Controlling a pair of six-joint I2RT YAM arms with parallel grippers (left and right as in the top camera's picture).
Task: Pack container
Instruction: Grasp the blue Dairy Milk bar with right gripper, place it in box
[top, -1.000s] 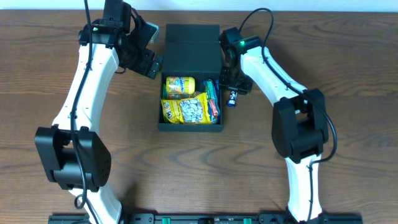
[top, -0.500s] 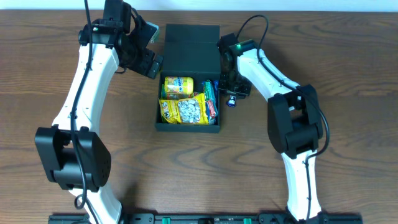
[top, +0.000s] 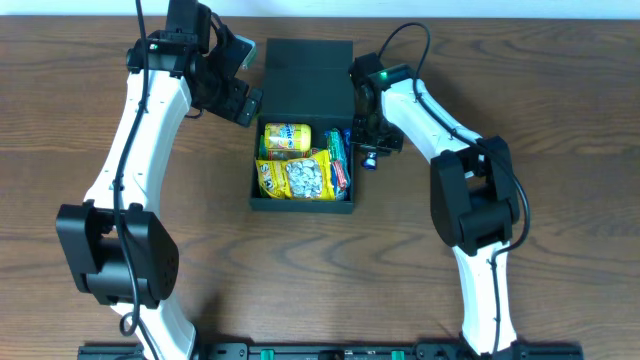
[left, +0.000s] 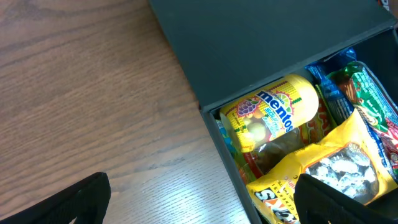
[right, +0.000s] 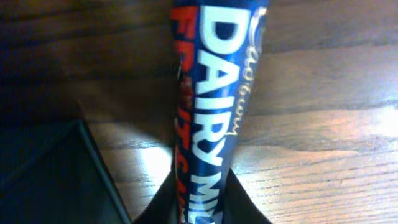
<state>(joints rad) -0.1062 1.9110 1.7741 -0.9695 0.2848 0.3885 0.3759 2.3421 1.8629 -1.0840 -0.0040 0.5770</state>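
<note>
Inspecting the overhead view finds the dark teal-green matte square container (top: 303, 206) near the middle of the brown wooden table (top: 580, 120), between the two arms. Its hinged flap lid (top: 308, 75) is laid open on the far side. The open compartment holds snacks:
- a yellow cylindrical Mentos tub (top: 287, 136) lies on its side at the far left, against the lid hinge;
- a yellow crinkled packet with silver-grey pieces printed on it (top: 297, 178) fills the near part and touches the tub;
- a green foil wrapper (top: 341, 148) stands along the right wall.

The right gripper (top: 372, 148) hangs just beside the container's right wall, outside the box. It pinches a long blue Dairy Milk chocolate bar in a glossy wrapper (right: 217, 106). In the right wrist view the dark fingers (right: 249, 208) press on both sides of the bar's near end. The bar's length extends away over bare wood, with a corner of the container at lower left. Whether the bar's far end touches the table cannot be told.

The left gripper (top: 243, 102) hovers beside the container's far-left corner, at the edge of the lid. In the left wrist view its dark fingers (left: 62, 199) are spread wide, one at each lower corner of the view, with nothing between them
</note>
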